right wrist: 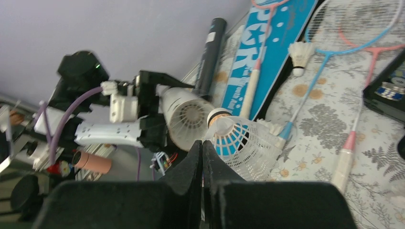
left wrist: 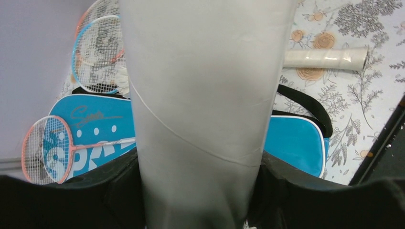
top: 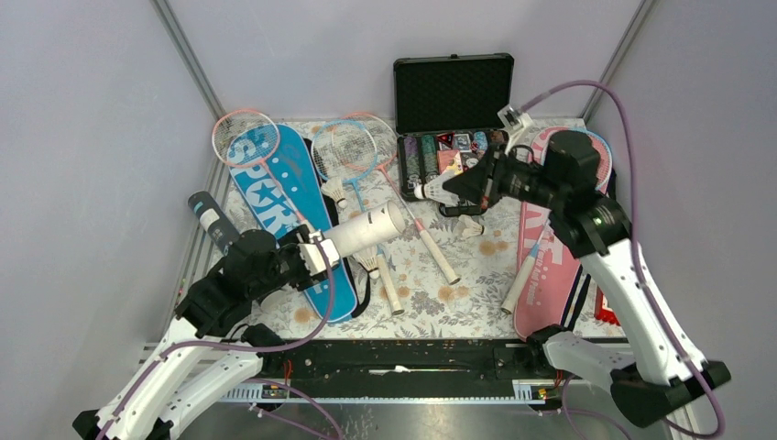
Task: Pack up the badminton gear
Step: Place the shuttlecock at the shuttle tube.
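The left gripper (top: 316, 254) is clamped around the white tube (top: 366, 231), its fingers (left wrist: 119, 191) pressed against both sides. The tube hangs tilted above the blue cover (top: 284, 202) toward the table's (top: 476, 275) near-left corner, its open mouth turned toward the middle of the table. The right gripper (right wrist: 201, 162) has its fingers pinched together on the feather skirt of a shuttlecock (right wrist: 243, 140), held in the air toward the far edge, just in front of the open black case (top: 454, 92). Its cork points at the tube's mouth, near but not touching. The dark tube (top: 213, 220) lies along the left edge and the pink cover (top: 545, 266) along the right edge. A loose shuttlecock (top: 470, 227) rests near the middle.
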Controlling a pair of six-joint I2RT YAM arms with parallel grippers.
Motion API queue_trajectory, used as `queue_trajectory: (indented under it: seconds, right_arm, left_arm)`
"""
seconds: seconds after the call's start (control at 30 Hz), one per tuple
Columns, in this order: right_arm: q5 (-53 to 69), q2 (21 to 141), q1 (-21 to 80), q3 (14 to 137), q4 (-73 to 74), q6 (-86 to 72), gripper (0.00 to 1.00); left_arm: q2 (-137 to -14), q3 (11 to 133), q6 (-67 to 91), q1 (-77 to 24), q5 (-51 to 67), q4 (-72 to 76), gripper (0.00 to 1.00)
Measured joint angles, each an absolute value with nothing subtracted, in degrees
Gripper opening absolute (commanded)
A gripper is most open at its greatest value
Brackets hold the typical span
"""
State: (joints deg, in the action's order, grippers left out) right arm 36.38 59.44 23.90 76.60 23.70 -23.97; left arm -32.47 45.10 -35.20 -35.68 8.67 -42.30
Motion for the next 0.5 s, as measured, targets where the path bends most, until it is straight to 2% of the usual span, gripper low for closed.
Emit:
queue_trajectory:
  seconds: [0.33,0.5]
  right_arm:
    - [45.3,55.4,24.3,68.9,17.9,-27.9,0.0]
    - [46.6,56.4,28.5,65.3,11.6,-32.6,0.0]
  left_arm:
    - [-33.8,48.1,-36.9,-35.7,15.3,-43.1,0.34]
    - [-34.3,48.1,-35.9,-35.5,15.7,-44.2,0.34]
